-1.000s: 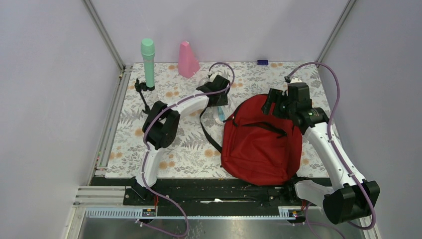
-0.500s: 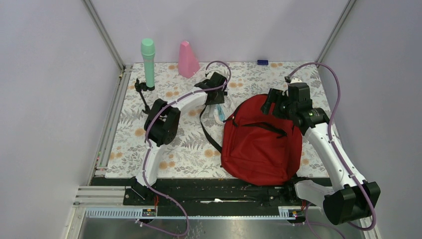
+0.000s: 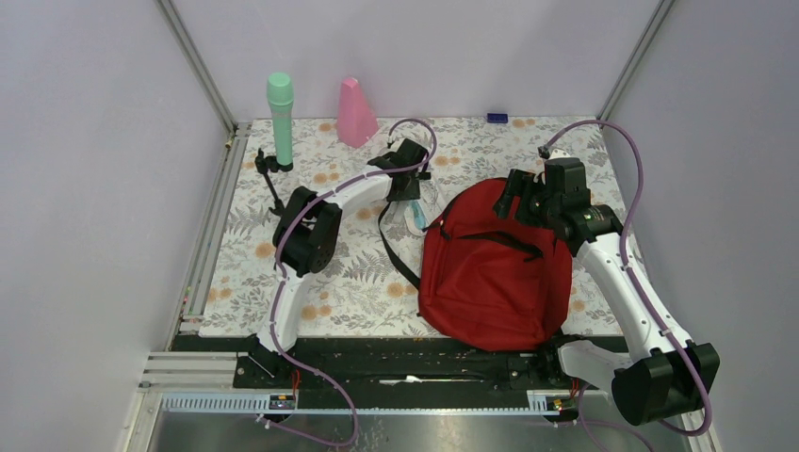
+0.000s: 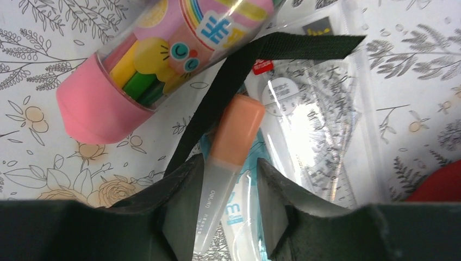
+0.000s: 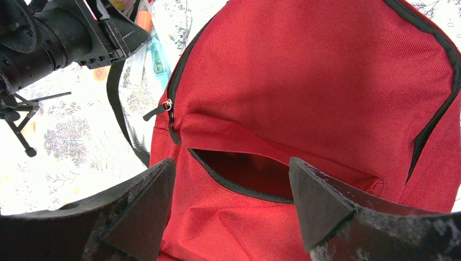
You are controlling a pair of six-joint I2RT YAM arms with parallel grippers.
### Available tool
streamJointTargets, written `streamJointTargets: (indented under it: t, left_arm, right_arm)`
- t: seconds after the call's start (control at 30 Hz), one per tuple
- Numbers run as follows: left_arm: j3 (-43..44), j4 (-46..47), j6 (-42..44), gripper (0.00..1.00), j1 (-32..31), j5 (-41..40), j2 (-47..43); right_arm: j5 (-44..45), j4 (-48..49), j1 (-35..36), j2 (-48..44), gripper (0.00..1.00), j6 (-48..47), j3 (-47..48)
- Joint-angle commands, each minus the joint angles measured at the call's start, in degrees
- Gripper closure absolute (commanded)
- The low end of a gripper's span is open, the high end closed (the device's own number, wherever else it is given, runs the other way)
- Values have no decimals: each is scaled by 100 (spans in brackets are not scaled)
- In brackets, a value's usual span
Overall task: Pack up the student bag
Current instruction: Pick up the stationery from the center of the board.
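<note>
Lying flat on the table [image 3: 330,282], the student bag [image 3: 495,273] runs lengthwise from the near edge toward the far wall, its rounded top at the far end, beneath the right gripper [image 5: 231,163]. It is red fabric with black zips, and its front pocket [image 5: 244,176] gapes below those wide-open, empty jaws. The left gripper [image 4: 229,163], just left of the bag's top, has its jaws apart astride a peach-capped pen [image 4: 235,130], with a gap on one side.
</note>
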Motion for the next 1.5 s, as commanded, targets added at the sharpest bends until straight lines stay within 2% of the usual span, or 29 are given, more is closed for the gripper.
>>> streamJointTargets:
  t: [0.0, 0.07, 0.23, 0.37, 0.43, 0.63, 0.73, 0.77, 0.83, 0.97, 1.2, 1.47]
  left_arm:
    - [-104, 80, 116, 60, 29, -41, 27]
    - [-155, 75, 136, 65, 38, -59, 26]
    - [-238, 25, 148, 66, 53, -33, 5]
    - [-573, 260, 138, 87, 47, 12, -198]
    - [-903, 574, 89, 92, 51, 76, -498]
    - [-2035, 1487, -332, 99, 29, 437, -1970]
    - [-2800, 2123, -674, 99, 25, 771, -2811]
    - [-3075, 2584, -721, 99, 2, 888, -3152]
    - [-3643, 3156, -727, 98, -104, 1134, -3563]
    - [-4230, 3684, -597, 95, -410, 1420, -4085]
    - [-4963, 4407, -697, 94, -1124, 1498, -4706]
    - [-5162, 4665, -952, 94, -1499, 1498, -4951]
  right_arm:
    - [-150, 34, -4, -74, 17, 75, -9]
    - [-173, 31, -4, -76, 17, 88, -17]
    - [-192, 29, -9, -86, 17, 106, -43]
    - [-243, 35, -2, -103, 17, 128, -48]
    - [-265, 35, -4, -133, 18, 135, -37]
    - [-660, 111, 1, -275, 17, 74, -7]
    - [-918, 349, 95, -413, 18, 74, -119]
    - [-950, 414, 140, -445, 17, 118, -154]
    - [-998, 497, 235, -433, 18, 292, -165]
    - [-1078, 796, 522, -285, 24, 930, -199]
    - [-1091, 1385, 1175, 149, 33, 1698, -160]
    - [-1213, 1385, 1393, 406, 39, 1723, -163]
